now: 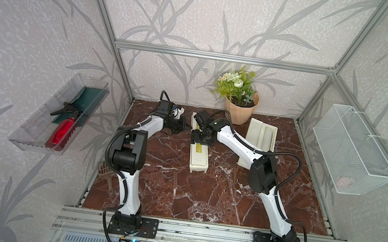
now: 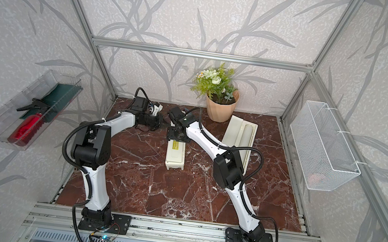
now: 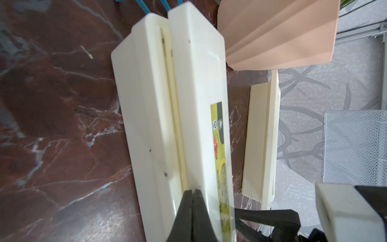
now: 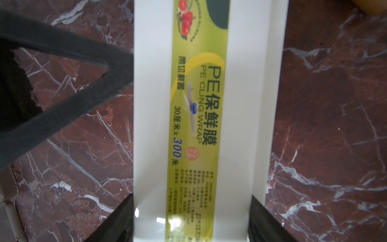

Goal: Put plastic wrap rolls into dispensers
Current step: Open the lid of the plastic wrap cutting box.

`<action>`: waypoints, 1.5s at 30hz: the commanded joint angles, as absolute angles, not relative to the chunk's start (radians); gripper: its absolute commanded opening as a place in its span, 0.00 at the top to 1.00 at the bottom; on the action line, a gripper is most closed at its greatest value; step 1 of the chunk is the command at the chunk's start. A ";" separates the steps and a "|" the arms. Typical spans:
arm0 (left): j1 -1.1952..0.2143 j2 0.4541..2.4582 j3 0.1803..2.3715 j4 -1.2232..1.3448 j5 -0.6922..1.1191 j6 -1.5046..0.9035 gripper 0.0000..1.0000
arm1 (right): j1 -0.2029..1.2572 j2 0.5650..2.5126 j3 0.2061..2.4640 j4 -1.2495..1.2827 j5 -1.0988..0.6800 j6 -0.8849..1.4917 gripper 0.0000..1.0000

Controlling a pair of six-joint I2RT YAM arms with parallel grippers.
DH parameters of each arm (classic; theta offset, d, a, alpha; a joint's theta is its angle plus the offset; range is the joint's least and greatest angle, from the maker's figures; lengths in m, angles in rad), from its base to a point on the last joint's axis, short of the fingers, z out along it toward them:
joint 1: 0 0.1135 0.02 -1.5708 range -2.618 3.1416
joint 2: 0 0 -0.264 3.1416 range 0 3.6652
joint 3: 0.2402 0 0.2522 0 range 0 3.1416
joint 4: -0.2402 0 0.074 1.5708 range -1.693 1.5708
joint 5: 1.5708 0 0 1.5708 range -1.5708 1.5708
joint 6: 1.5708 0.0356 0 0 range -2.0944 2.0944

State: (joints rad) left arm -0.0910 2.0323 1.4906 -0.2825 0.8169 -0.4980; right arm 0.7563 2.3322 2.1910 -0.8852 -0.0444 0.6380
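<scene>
A closed cream dispenser (image 1: pixel 199 156) with a yellow-green label lies mid-table in both top views (image 2: pixel 175 154). My right gripper (image 4: pixel 190 201) points down over it, its fingers pressed on the box's two long sides. My left gripper (image 3: pixel 193 191) is shut, its joined tips resting at the seam beside the lid (image 3: pixel 199 94); nothing shows between them. A left finger (image 4: pixel 88 83) touches the box's side. To the right lies an open dispenser (image 1: pixel 252 134) with a plastic wrap roll (image 1: pixel 266 140) inside.
A peach flower pot (image 1: pixel 239 113) stands at the back behind the dispensers. A white wire basket (image 1: pixel 351 152) hangs on the right wall. A clear tray (image 1: pixel 34 128) with a red spray bottle (image 1: pixel 63 131) hangs on the left wall. A brown scoop (image 1: pixel 105 173) lies by the left arm.
</scene>
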 commanded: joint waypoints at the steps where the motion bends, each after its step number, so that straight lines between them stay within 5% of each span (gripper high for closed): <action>1: -0.101 2.063 1.553 -0.316 0.831 -0.489 1.00 | 0.748 2.259 2.152 -0.808 -0.134 0.613 0.43; 17: -0.185 2.102 1.642 -0.361 0.821 -0.502 1.00 | 0.700 2.209 2.056 -0.710 -0.245 0.609 0.42; 22: -0.214 2.125 1.666 -0.344 0.859 -0.524 1.00 | 0.661 2.182 2.015 -0.661 -0.365 0.563 0.22; 24: -0.223 2.128 1.672 -0.341 0.861 -0.531 1.00 | 0.634 2.149 1.963 -0.613 -0.421 0.558 0.01; 39: -0.307 2.155 1.815 -0.392 0.729 -0.489 1.00 | 0.443 1.791 1.579 -0.371 -0.263 0.298 0.00; 43: -0.296 1.959 1.643 -0.352 0.511 -0.335 0.59 | 0.426 1.627 1.358 -0.219 -0.028 0.098 0.00; 45: -0.293 1.830 1.496 -0.268 0.376 -0.265 0.22 | 0.423 1.536 1.190 -0.062 0.114 0.014 0.00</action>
